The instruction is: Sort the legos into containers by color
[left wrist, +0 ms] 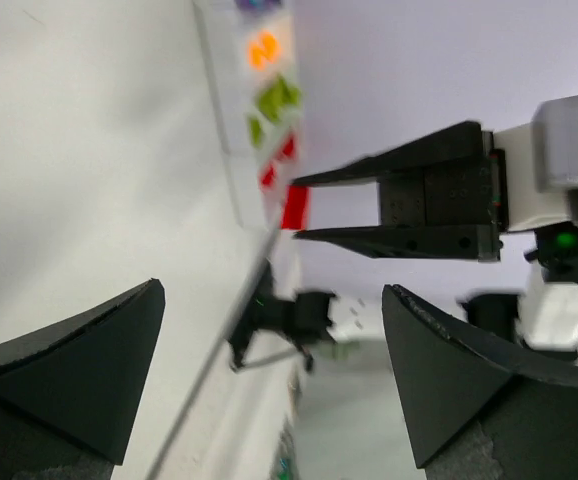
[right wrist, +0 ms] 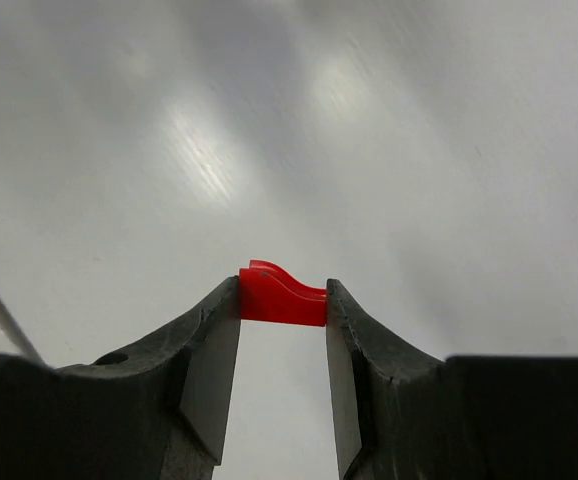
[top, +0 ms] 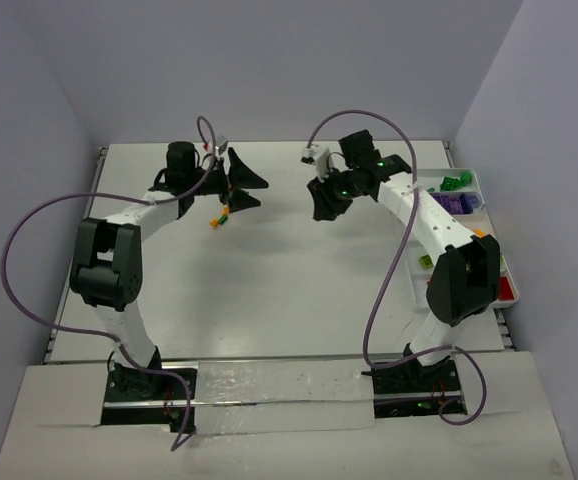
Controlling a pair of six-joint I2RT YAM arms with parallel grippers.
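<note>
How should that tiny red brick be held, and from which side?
Pinch the red brick by its two flat, parallel sides, coming from opposite its curved edge, as the right tool does now. Flat sides seat squarely; the curve would likely slip.

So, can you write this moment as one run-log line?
left gripper: open, empty | right gripper: shut on small red plastic lego brick | long white divided tray: brick not yet inside

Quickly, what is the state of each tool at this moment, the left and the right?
Left tool: open wide, holding nothing.
Right tool: closed on a red lego.
</note>
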